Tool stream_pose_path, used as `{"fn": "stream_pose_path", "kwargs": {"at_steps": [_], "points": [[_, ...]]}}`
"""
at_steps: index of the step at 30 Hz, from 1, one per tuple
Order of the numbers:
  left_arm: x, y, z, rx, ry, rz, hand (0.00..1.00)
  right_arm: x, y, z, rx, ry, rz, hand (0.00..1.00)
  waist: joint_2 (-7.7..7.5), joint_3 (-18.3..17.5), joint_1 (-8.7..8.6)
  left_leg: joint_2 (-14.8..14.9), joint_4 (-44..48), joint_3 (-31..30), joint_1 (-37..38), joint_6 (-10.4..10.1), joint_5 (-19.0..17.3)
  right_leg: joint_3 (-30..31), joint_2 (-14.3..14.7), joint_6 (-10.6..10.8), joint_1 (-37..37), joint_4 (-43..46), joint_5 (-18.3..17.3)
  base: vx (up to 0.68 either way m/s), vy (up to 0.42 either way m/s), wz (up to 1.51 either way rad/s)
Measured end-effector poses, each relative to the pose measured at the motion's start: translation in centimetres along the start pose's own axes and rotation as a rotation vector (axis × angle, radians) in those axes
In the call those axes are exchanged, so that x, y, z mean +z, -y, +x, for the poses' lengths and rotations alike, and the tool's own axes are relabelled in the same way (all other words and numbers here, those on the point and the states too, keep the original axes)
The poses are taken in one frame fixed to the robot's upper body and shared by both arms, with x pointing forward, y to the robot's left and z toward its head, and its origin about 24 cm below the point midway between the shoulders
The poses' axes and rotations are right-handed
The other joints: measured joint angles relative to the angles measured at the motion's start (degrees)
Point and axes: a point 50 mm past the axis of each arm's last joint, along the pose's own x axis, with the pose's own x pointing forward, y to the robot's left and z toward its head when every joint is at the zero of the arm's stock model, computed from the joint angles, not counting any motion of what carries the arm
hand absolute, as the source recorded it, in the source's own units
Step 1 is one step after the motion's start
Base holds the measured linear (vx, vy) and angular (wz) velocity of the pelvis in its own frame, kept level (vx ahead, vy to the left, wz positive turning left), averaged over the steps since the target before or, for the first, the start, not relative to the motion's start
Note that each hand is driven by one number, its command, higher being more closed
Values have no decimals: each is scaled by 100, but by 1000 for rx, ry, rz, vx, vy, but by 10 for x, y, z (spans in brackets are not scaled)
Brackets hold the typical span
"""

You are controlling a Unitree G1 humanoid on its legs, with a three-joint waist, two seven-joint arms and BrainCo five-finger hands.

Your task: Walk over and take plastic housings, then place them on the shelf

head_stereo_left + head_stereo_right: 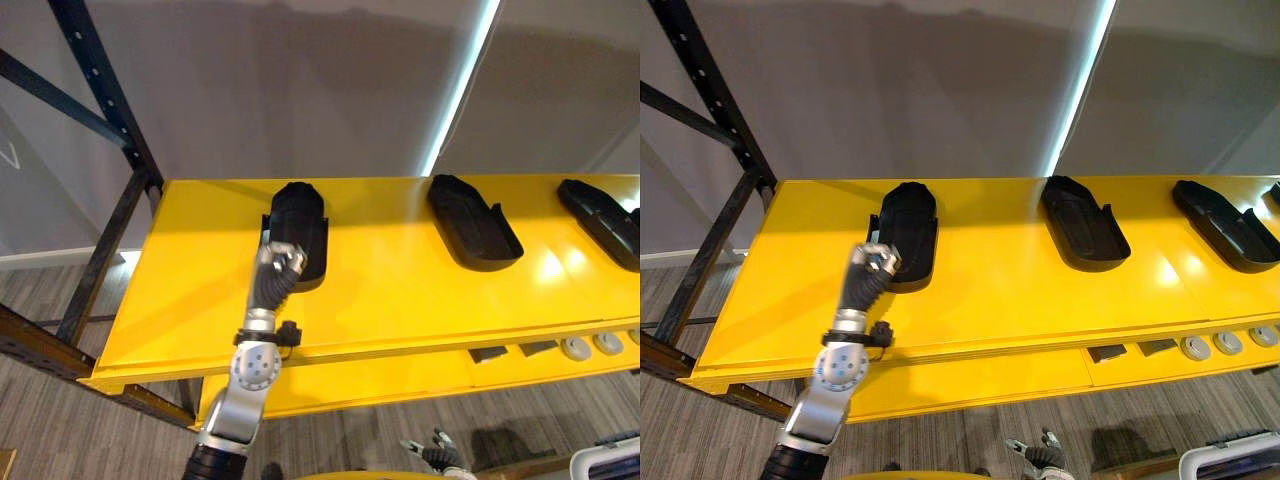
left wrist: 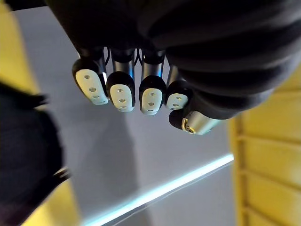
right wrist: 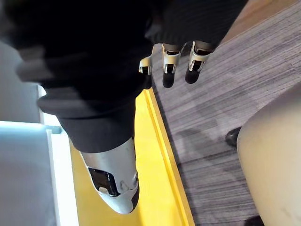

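Housings [image 1: 473, 222] lie on the shelf [image 1: 400, 290] in the eye views, the left hand [image 1: 283, 262] by the near end of the leftmost housing [image 1: 298, 225]. Left wrist view: its fingers [image 2: 121, 96] curl in, holding nothing; right wrist view: the right hand [image 3: 169, 59] hangs loose over the floor [image 3: 207, 117]. A grasp looks to be coming, so next open the left hand.

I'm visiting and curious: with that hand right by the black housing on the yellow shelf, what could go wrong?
The left hand is right at the near end of the leftmost housing, so a careless move might drag it toward the front edge of the yellow shelf. Or knock it askew.
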Motion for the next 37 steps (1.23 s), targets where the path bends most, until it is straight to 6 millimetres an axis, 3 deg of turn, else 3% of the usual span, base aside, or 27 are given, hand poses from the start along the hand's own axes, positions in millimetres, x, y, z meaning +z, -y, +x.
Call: {"fn": "stream_pose_path", "kwargs": {"at_steps": [2, 6, 8, 10, 11, 12, 14, 16, 17, 19, 20, 23, 26, 30, 37], "points": [[19, -41, -4, 207, 81, 14, 100, 0, 0, 0, -4, 1, 1, 0, 38, 26, 22, -6, -1, -40, 28, -1, 1, -108, -7, 32, 7, 120, -112, -30, -10, 17], [19, -97, -25, 489, 48, 98, 100, -3, 0, -1, -5, -7, 4, 0, 27, 35, 145, -11, 21, -149, 37, -1, 6, -285, -20, 10, 50, 202, -177, 9, -12, 22], [11, -126, -48, 628, -52, 141, 100, -2, -1, -1, -1, -5, 6, 0, -7, 34, 200, -9, 56, -169, 41, -2, 4, -349, -29, 9, 91, 202, -190, 31, -4, 18], [-1, -135, -60, 667, -135, 157, 100, 1, -2, -1, 1, 5, 9, 0, -46, 58, 289, -13, 157, -200, 4, 26, -18, -420, -49, 10, 121, 202, -191, 9, 0, 16], [-25, -141, -78, 670, -293, 194, 100, 2, -3, -1, 4, 9, 8, 0, -47, 106, 301, -50, 277, -281, -21, 34, -74, -512, -97, 9, 184, 229, -257, -3, 4, 22], [-29, -142, -82, 666, -323, 200, 100, 2, -3, -1, 5, 10, 8, 0, -48, 105, 299, -54, 293, -295, -23, 34, -84, -528, -103, 22, 194, 241, -268, -1, 5, 26], [-58, -140, -107, 647, -528, 216, 100, 4, -3, 0, 7, 18, 2, 0, -57, 111, 319, -66, 560, -314, -113, 33, -237, -562, -126, -2, 188, 327, -320, -1, 4, 8], [-94, -133, -149, 628, -811, 203, 100, 10, -4, 0, 13, 35, 2, 0, -71, 111, 319, -40, 1027, -315, -334, 47, -504, -568, -129, -26, 194, 346, -344, 0, 0, 0], [-102, -131, -160, 616, -879, 196, 100, 11, -4, 0, 13, 38, 3, 0, -71, 112, 314, -29, 1121, -315, -381, 54, -548, -569, -126, -28, 192, 355, -349, 0, 0, 0], [-127, -117, -202, 560, -1132, 165, 100, 12, -4, 0, 14, 40, 5, 0, -74, 114, 297, -15, 1402, -317, -398, 47, -667, -570, -139, 4, 185, 445, -415, 17, 5, -1], [-134, -111, -217, 542, -1210, 155, 0, 12, -4, 0, 14, 38, 5, 0, -75, 114, 297, -15, 1479, -313, -397, 57, -701, -569, -147, 14, 193, 482, -447, 0, 0, 0], [-149, -92, -253, 478, -1414, 119, 0, 12, -4, 0, 14, 30, 3, 0, -57, 114, 302, -36, 1652, -305, -439, 68, -849, -579, -187, 23, 191, 525, -517, 6, 12, 0], [-153, -82, -273, 429, -1516, 96, 0, 11, -3, 1, 8, 28, 7, 0, -32, 116, 297, -60, 1800, -300, -510, 109, -965, -582, -221, 43, 186, 529, -549, 28, 37, -1], [-158, -74, -279, 396, -1561, 72, 0, 11, -2, 1, 3, 27, 12, 0, 35, 116, 294, -93, 1894, -269, -526, 122, -1057, -563, -266, 61, 200, 542, -579, 56, 34, -4], [-169, -53, -270, 280, -1571, 48, 0, 13, 4, 2, -27, 29, 44, 0, 189, 120, 294, -104, 1966, -133, -454, 146, -1150, -453, -301, 66, 279, 510, -576, 61, 19, -10]]}}
